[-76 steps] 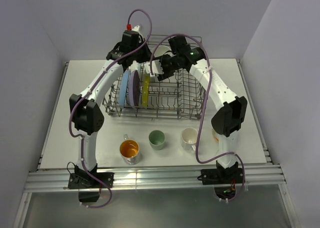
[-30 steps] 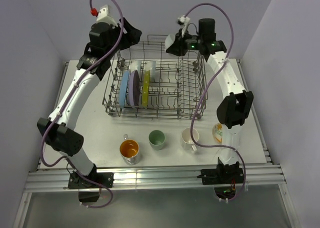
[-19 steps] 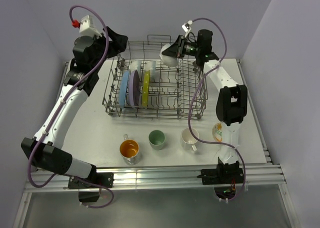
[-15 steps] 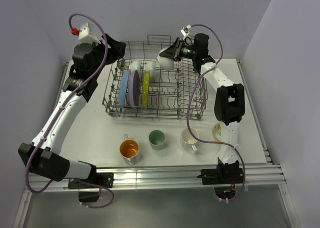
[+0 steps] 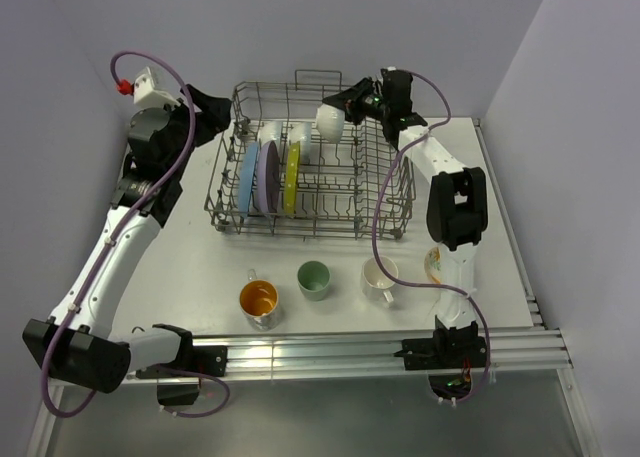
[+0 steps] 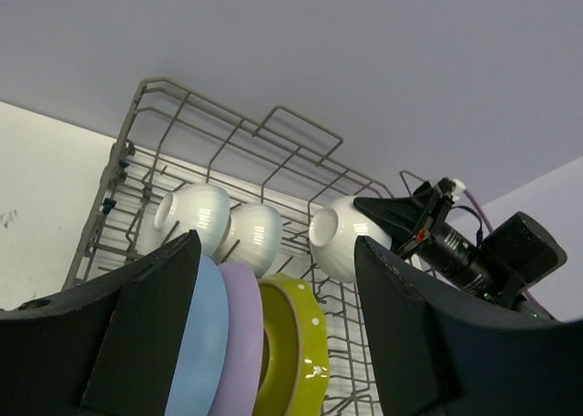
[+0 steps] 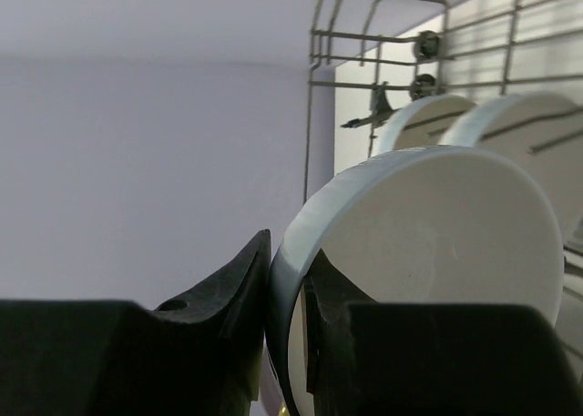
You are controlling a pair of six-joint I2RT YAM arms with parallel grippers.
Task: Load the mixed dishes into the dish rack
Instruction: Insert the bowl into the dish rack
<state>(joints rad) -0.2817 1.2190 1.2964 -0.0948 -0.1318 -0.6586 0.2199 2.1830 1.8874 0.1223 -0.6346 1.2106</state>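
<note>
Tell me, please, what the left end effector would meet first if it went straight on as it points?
Probably the blue plate, standing on edge in the rack, framed between the open fingers of the left end effector. Depth is unclear; a rack wire might come first.

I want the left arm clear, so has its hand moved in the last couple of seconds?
Yes. The left hand has drawn back leftward, from above the dish rack's far-left corner to just outside its left rim.

Overhead looks down; wrists close-up — all share dish rack (image 5: pixel 320 223).
</note>
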